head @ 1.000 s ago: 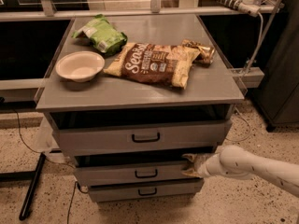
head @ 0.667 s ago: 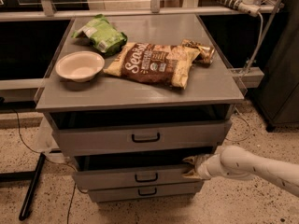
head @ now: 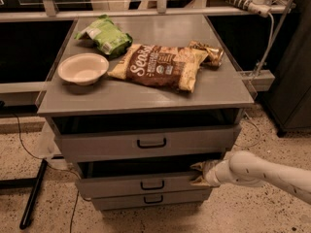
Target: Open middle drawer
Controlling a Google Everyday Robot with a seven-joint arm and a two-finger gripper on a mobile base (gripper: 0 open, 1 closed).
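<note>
The grey cabinet has three drawers. The middle drawer (head: 131,184) has a flat grey front and a small black bar handle (head: 151,184). It stands pulled out a little, with a dark gap above its front. The top drawer (head: 146,143) above it also stands slightly out. The lowest drawer (head: 150,199) sits just below. My gripper (head: 198,174) comes in from the right on a white arm (head: 262,171). Its fingertips rest at the right end of the middle drawer's top edge, beside the handle and well right of it.
On the cabinet top (head: 146,93) lie a cream bowl (head: 83,68), a green bag (head: 104,35), a brown chip bag (head: 160,66) and a small brown packet (head: 206,53). A black pole (head: 33,194) leans on the speckled floor at left. A power strip (head: 243,3) and cables hang at right.
The middle drawer has slid out slightly toward the camera, with my gripper still at its right end.
</note>
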